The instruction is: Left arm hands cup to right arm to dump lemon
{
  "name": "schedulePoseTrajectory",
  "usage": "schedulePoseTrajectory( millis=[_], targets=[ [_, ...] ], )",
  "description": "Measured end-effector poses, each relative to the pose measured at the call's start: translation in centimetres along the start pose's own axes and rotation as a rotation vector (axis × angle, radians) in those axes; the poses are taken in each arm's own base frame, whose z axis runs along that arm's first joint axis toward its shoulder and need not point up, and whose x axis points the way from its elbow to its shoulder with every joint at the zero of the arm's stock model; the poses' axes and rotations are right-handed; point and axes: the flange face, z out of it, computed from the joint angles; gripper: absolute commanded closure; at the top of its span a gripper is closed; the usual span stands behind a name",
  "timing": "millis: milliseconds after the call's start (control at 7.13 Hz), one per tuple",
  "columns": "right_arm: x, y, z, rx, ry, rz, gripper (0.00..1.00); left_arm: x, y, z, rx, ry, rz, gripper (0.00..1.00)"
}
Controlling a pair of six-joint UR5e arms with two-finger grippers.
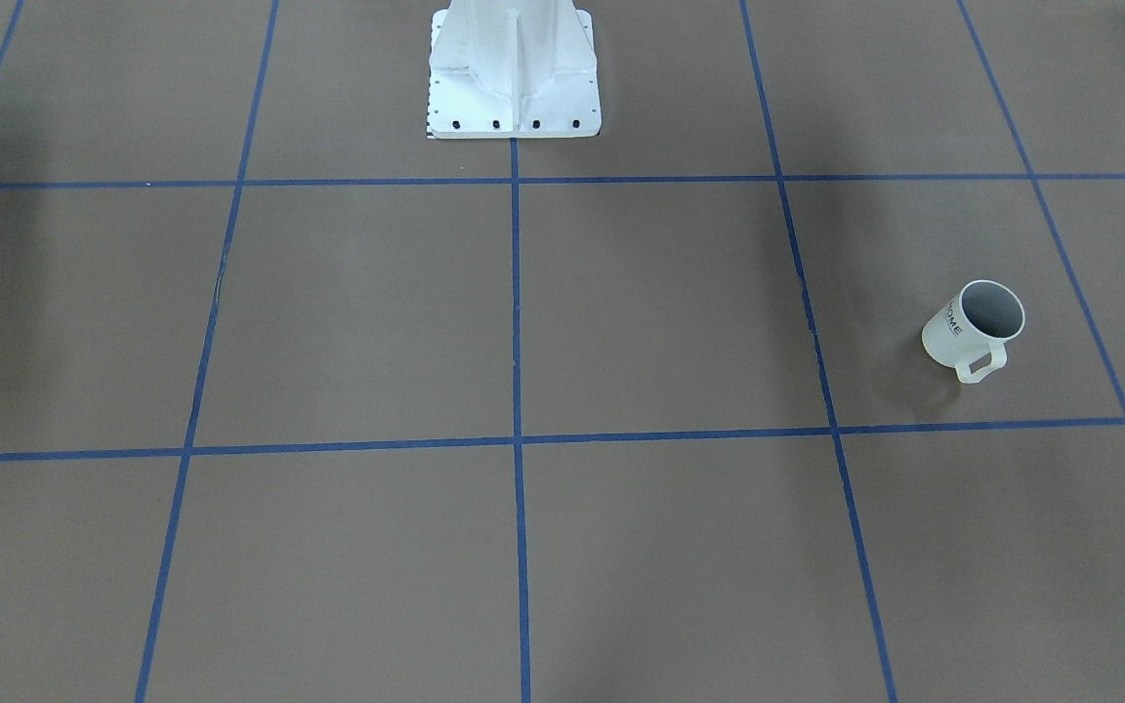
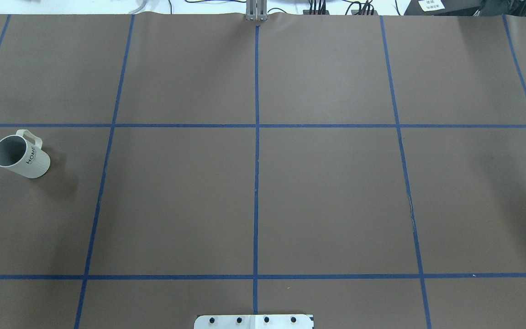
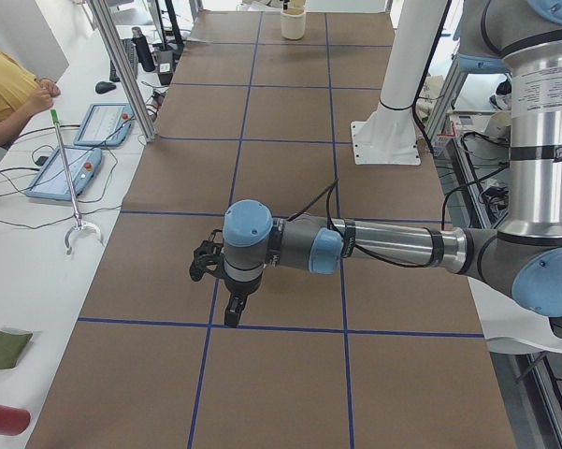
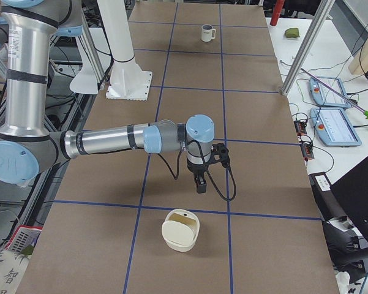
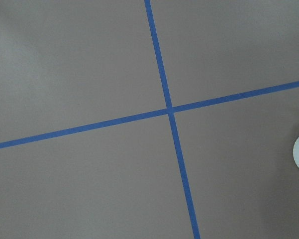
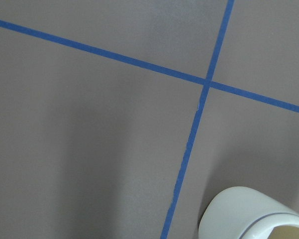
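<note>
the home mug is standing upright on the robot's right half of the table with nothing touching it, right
Not quite. The cup is on the robot's left half of the table, not the right. The overhead exterior view shows it close to that view's left edge, which is the robot's left side. The rest holds: it stands upright and nothing touches it.

Bare tabletop (image 2: 327, 196) is shown across the middle squares, where wide passage is offered. On the robot's left side, the upright cup (image 2: 28, 161) is ringed by open surface. The white pedestal base (image 2: 254, 322) is set at the robot's edge. A cream bowl (image 4: 181, 230) is seen near the right claw (image 4: 199, 185), apart from it.
</note>
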Motion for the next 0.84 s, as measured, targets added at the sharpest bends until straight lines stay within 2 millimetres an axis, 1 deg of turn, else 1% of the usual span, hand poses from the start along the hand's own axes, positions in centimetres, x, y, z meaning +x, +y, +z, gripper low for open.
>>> schedulePoseTrajectory(
  millis=[140, 280, 421, 561, 841],
  targets=[
    [-0.9, -1.2, -1.0, 0.051, -0.005, -0.042, 0.0, 0.6, -0.7, -0.7, 0.043, -0.01, 0.039, 0.0],
    [-2.1, -2.6, -2.3, 0.144, -0.007, -0.125, 0.0, 1.2, -1.6, -1.4, 0.105, -0.016, 0.085, 0.0],
    [-3.1, -3.3, -3.2, 0.225, -0.016, -0.195, 0.0, 1.7, -2.3, -1.9, 0.149, -0.015, 0.1, 0.0],
    [-3.6, -3.6, -3.7, 0.272, -0.031, -0.229, 0.0, 2.0, -2.6, -2.2, 0.17, -0.012, 0.098, 0.0],
    [-4.2, -4.0, -3.7, 0.295, -0.103, -0.252, 0.0, 2.6, -3.0, -2.5, 0.198, 0.0, 0.116, 0.0]
  ],
)
